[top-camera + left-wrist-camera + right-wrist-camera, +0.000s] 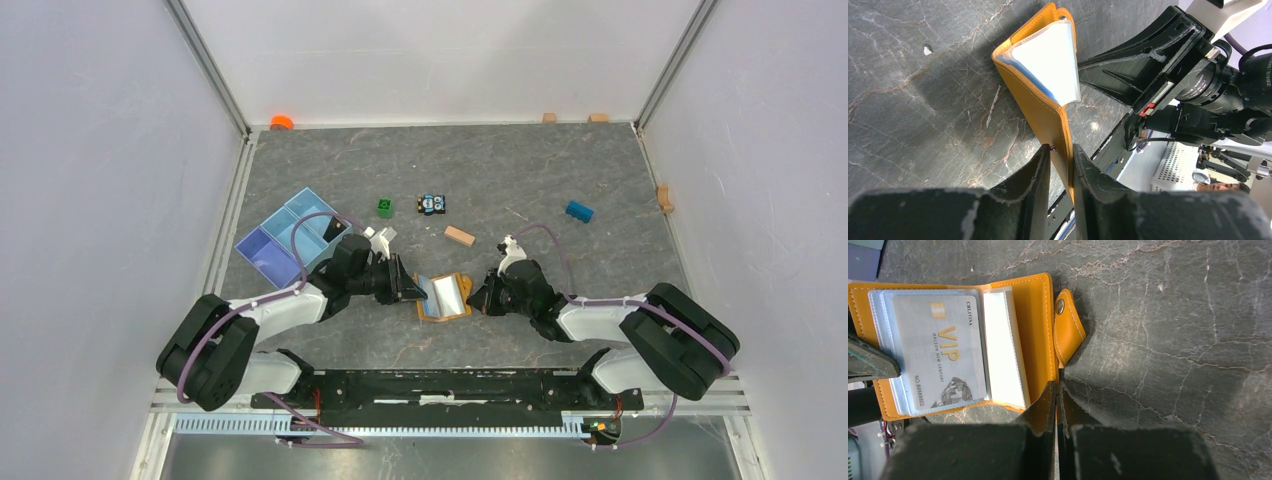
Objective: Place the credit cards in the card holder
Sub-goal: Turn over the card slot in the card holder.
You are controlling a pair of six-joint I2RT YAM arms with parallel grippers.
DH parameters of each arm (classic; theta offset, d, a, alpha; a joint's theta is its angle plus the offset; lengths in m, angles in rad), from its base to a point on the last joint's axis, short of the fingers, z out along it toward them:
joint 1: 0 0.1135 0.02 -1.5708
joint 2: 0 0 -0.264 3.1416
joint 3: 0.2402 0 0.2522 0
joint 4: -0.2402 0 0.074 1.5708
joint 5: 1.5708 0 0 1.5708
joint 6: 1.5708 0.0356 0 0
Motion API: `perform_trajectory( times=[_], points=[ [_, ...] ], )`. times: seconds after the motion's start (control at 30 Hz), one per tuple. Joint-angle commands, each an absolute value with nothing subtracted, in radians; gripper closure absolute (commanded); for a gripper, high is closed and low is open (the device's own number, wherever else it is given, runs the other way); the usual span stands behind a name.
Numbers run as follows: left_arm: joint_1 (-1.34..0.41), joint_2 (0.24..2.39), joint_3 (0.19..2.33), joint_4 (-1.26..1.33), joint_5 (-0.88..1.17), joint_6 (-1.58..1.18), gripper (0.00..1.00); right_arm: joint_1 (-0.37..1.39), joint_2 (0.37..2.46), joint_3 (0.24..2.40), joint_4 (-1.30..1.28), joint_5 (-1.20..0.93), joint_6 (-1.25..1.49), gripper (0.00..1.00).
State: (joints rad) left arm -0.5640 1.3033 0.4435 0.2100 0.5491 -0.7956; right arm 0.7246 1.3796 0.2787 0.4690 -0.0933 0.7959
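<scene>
Grippers of both arms meet at the orange-tan leather card holder (pixel 446 298), a flat wallet that folds like a book. It lies open near the middle of the grey marbled table (pixel 560 160), just in front of the arm bases. The left gripper (pixel 1062 150) comes from nine o'clock. Its two black fingers are closed on the edge of one cover, so this cover stands up tilted from the table. The right gripper (pixel 1058 386) comes from three o'clock with its fingers fully together. The tips are at the edge of the other cover, just beside the snap tab (if they pinch the leather or only touch it, I cannot tell). Inside, a pale blue-grey plastic credit card (pixel 938 347) with gold letters "VIP" sits in a clear sleeve.

From above, the two grippers hide only a small part of both side edges of the holder. Around it:
- a light blue divided plastic tray (pixel 268 255) at ten o'clock, partly behind the left arm
- a small green cube (pixel 386 208) at eleven
- a small dark and blue toy at twelve
- a short wooden block (pixel 460 236) at one, the nearest
- a blue brick (pixel 579 211) at two, well apart

Far back, an orange round thing (pixel 282 122) lies in the corner at eleven. None of these touches the holder.
</scene>
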Motion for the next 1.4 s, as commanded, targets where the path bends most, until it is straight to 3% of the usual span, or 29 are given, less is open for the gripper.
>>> perform_trajectory(
  times=[0.0,0.77,1.13,1.37],
  points=[
    [-0.56,1.284,0.44,0.239,0.584,-0.793,0.7,0.724,1.423,0.259,0.331,-0.042,0.756,1.0],
    [-0.56,1.293,0.428,0.308,0.626,-0.798,0.68,0.724,1.462,0.255,0.347,-0.047,0.756,1.0],
    [-0.561,1.349,0.431,0.361,0.631,-0.808,0.81,0.723,1.461,0.25,0.349,-0.048,0.758,1.0],
    [-0.551,1.383,0.49,0.077,0.449,-0.78,0.91,0.724,1.374,0.255,0.272,0.031,0.743,1.0]
  ],
)
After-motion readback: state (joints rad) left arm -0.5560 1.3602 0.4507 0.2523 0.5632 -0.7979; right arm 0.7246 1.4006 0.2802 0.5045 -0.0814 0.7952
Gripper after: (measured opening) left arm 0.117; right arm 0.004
